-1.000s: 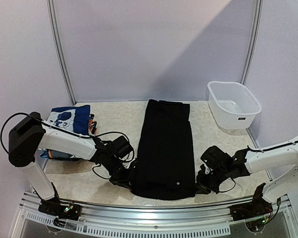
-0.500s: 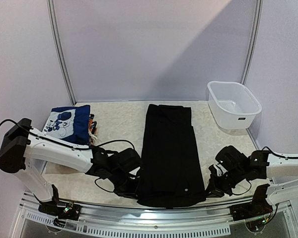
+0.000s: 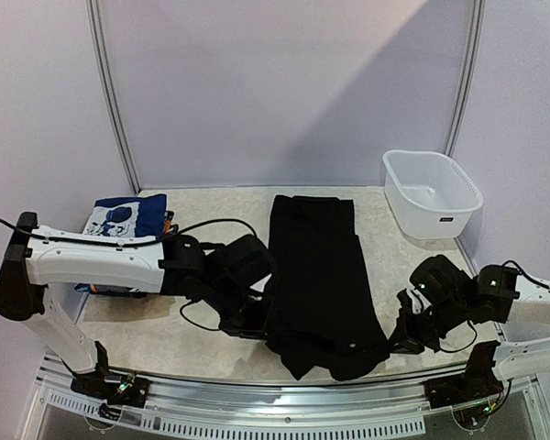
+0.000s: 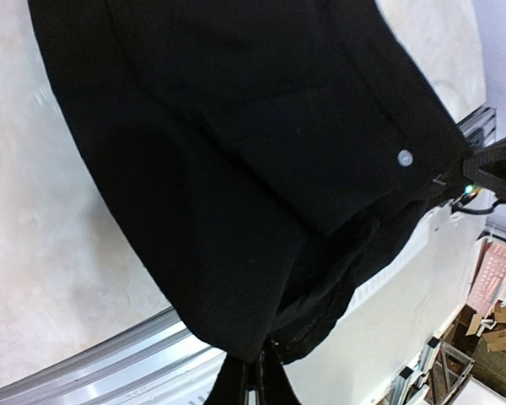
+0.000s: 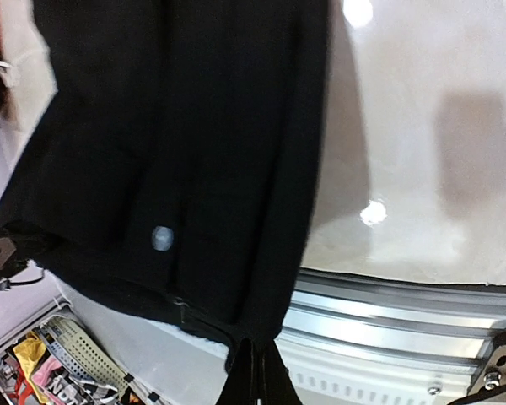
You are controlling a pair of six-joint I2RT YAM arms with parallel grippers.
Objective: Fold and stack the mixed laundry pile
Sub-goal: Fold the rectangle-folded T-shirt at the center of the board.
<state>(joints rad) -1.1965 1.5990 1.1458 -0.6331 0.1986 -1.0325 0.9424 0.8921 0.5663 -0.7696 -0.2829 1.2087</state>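
Note:
A large black garment (image 3: 316,275) lies lengthwise on the table, its near end lifted and sagging. My left gripper (image 3: 261,323) is shut on its near left corner, seen in the left wrist view (image 4: 253,371). My right gripper (image 3: 405,337) is shut on its near right corner, seen in the right wrist view (image 5: 255,359). A pale button (image 4: 404,157) shows on the cloth, also in the right wrist view (image 5: 162,239). A folded blue cartoon-print garment (image 3: 128,218) sits at the far left, on a stack with orange bits.
A white plastic tub (image 3: 431,192) stands at the back right. The metal rail (image 3: 284,408) of the table's front edge runs just below the lifted cloth. Cables hang by both arms.
Both grippers have risen and moved to the right, lifting the black garment's near end off the table. The near hem now sags between them.

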